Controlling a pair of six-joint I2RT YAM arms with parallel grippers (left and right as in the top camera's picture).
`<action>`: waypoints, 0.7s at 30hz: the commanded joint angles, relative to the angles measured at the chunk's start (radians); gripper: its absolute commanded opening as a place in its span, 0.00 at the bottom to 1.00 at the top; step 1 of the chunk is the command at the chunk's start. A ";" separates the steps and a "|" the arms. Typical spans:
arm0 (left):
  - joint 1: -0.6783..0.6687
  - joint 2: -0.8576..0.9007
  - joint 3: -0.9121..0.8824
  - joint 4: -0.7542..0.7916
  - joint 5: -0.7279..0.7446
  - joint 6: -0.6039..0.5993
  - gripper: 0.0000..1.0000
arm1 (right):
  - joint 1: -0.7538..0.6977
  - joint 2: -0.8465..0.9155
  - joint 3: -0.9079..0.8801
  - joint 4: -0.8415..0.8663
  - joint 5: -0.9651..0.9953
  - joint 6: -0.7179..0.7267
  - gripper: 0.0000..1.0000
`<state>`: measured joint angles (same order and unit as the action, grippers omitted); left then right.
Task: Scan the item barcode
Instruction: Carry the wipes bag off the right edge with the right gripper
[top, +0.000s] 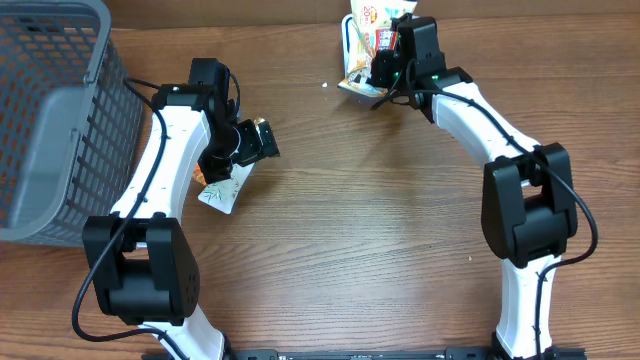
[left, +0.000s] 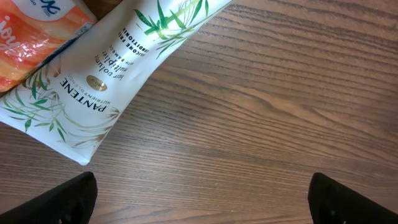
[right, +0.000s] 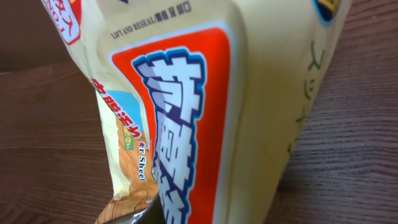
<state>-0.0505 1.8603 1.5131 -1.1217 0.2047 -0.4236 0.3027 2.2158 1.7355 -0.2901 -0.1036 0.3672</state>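
The item, a cream wipes bag (top: 366, 30) with an orange and blue label (right: 186, 124), stands up at the table's far edge. My right gripper (top: 384, 66) is shut on the bag's lower part, and the bag fills the right wrist view, hiding the fingers. No barcode shows in any view. My left gripper (top: 262, 140) hangs open over bare wood at the left; its black fingertips (left: 68, 199) stand wide apart with nothing between them. A white Pantene tube (left: 106, 68) lies just beyond them.
A grey mesh basket (top: 50, 110) fills the far left of the table. The white tube (top: 222, 190) lies beside the left arm, with an orange packet (left: 31, 31) next to it. A small white speck (top: 327, 84) lies on the wood.
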 joint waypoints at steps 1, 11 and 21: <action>-0.004 0.012 -0.007 0.002 -0.005 -0.003 1.00 | 0.002 -0.016 0.027 0.021 0.010 0.008 0.04; -0.004 0.012 -0.007 0.002 -0.005 -0.003 1.00 | -0.097 -0.164 0.027 0.002 0.025 0.083 0.04; -0.004 0.012 -0.007 0.002 -0.005 -0.003 1.00 | -0.445 -0.311 0.027 -0.253 0.199 0.270 0.04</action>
<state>-0.0505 1.8603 1.5131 -1.1217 0.2043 -0.4236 -0.0284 1.9621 1.7370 -0.4992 -0.0071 0.5632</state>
